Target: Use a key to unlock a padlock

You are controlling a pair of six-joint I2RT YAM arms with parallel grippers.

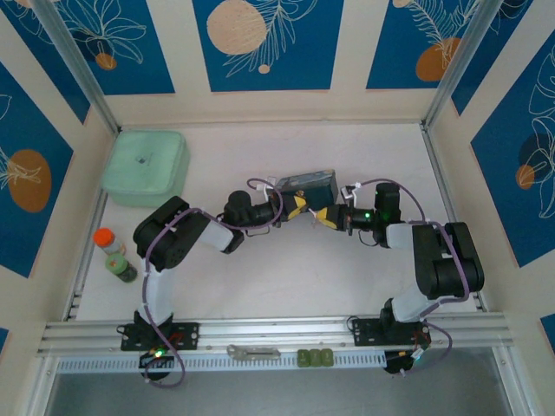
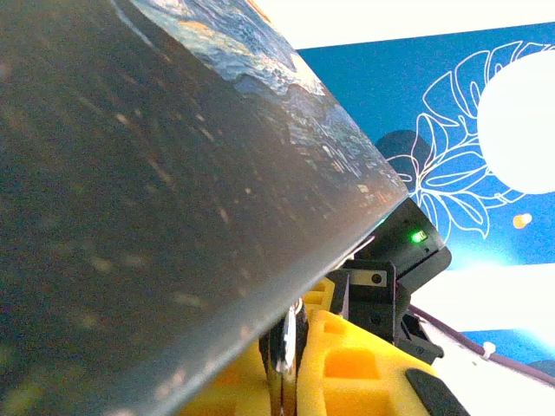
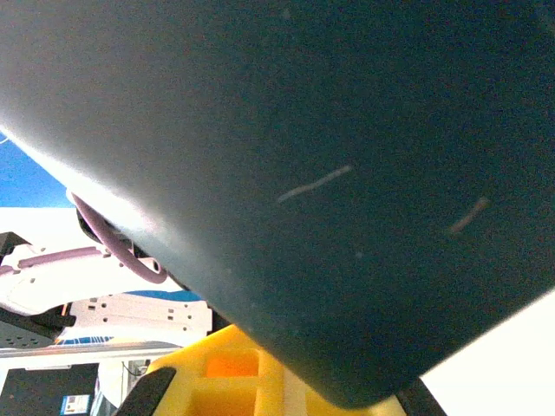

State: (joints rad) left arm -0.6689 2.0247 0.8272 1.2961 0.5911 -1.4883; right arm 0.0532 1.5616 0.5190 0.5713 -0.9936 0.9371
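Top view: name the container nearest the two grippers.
The blue painted tin, right by the left gripper and right gripper at mid-table. The mint-green lidded box sits in the far-left corner and the orange-capped bottle at the left edge, both well away.

This is a robotics lab cell, a staged test booth rather than a home or a shop. An aluminium rail (image 1: 277,334) of slotted extrusion runs along the near edge of a white table (image 1: 260,277). Two black arms are bolted to it, the left arm (image 1: 169,243) toward its left end and the right arm (image 1: 442,260) toward its right end, with purple cables (image 3: 113,247) trailing along them. Beyond the rail, cream walls close the table on three sides and carry blue printed panels (image 1: 269,43) with leaf line-drawings and orange discs. Slanted metal posts (image 1: 74,61) stand at the far corners. On the rail's near side lie a grey metal tool (image 1: 253,352) and green blocks (image 1: 315,356).
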